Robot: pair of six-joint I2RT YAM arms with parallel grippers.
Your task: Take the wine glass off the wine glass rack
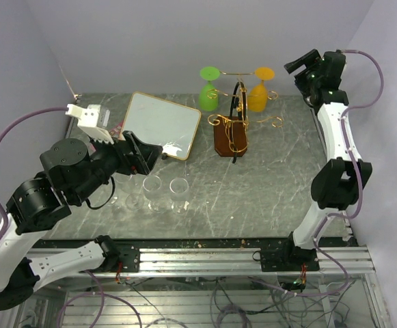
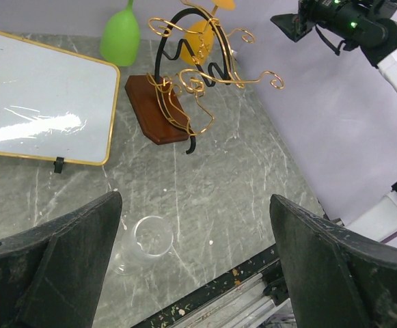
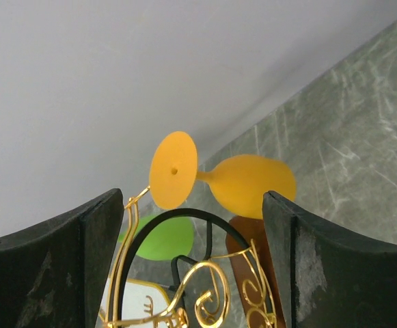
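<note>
Right tool (image 3: 193, 266), jaws apart, aimed at the orange wine glass (image 3: 249, 183), which hangs foot-up at the wine glass rack's (image 1: 229, 140) one o'clock, ready for grasping.

We see a thin gold wire wine glass rack (image 1: 220, 121) with scroll-curled ends, a glossy black loop (image 1: 237, 102) and a reddish-brown wooden block base (image 1: 227, 140). One solid orange wine glass (image 1: 257, 98) and one bright green wine glass (image 1: 208, 98) are each a single flat colour, with no pattern. The grey-green stone tabletop (image 1: 273, 178) carries pale white veining. The rectangular white board (image 1: 158, 123) has a narrow gold frame. Two clear colourless tumblers (image 1: 153, 191) show no tint. The walls are pale lilac.
</note>
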